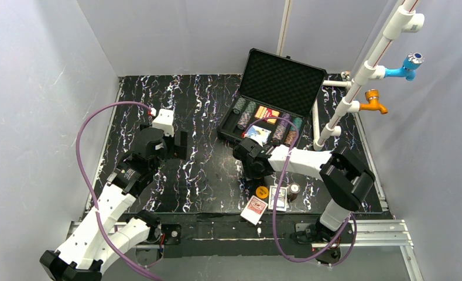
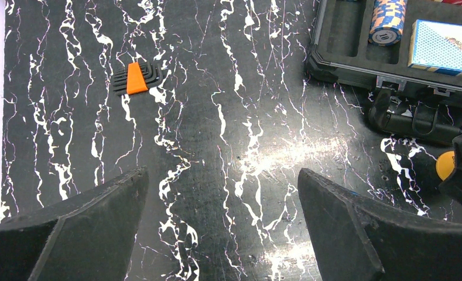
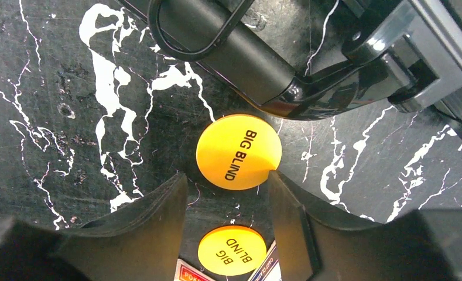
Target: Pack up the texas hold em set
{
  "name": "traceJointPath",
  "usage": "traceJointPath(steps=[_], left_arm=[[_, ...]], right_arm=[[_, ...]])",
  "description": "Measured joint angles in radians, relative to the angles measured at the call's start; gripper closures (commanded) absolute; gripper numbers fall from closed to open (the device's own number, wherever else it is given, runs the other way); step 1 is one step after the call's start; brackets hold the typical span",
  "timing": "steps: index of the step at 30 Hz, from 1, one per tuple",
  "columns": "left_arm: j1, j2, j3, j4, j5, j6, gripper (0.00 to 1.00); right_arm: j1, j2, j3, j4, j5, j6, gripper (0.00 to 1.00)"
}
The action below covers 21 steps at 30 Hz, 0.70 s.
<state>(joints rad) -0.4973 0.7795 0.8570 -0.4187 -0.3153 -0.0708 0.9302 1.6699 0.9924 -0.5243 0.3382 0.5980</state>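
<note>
**Black case (image 1: 284,79) open at far right of table (image 1: 205,105), partly filled; two discs loose in front of it.**
Right gripper (image 3: 227,174) nearer, low, jaws apart on nothing; orange disc (image 3: 238,151) just beyond fingertips, toward case handle (image 3: 228,47), marked "BIG BLIND"; second disc (image 3: 231,250) labelled likewise. Left gripper (image 2: 222,171) spread wide, well apart.

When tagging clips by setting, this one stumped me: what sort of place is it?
Likely a robotics lab test cell: plain white walls box in a marbled black table, two robot arms are bolted to a metal rail at its near edge, and a white pipe rig carries two taps.
</note>
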Motion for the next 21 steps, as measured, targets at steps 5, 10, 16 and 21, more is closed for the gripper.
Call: traceJointPath(steps=[5,10,16,21], left_arm=[[0.000,0.000,0.000,0.000,0.000,0.000,0.02],[0.000,0.000,0.000,0.000,0.000,0.000,0.02],[0.000,0.000,0.000,0.000,0.000,0.001,0.02],[0.000,0.000,-0.006,0.000,0.000,0.003,0.02]], right_arm=[[0.001,0.002,0.000,0.012,0.007,0.000,0.51],[0.002,0.003,0.000,0.013,0.019,0.000,0.55],[0.002,0.003,0.000,0.011,0.026,-0.001,0.58],[0.001,0.002,0.000,0.008,0.029,-0.003,0.59]])
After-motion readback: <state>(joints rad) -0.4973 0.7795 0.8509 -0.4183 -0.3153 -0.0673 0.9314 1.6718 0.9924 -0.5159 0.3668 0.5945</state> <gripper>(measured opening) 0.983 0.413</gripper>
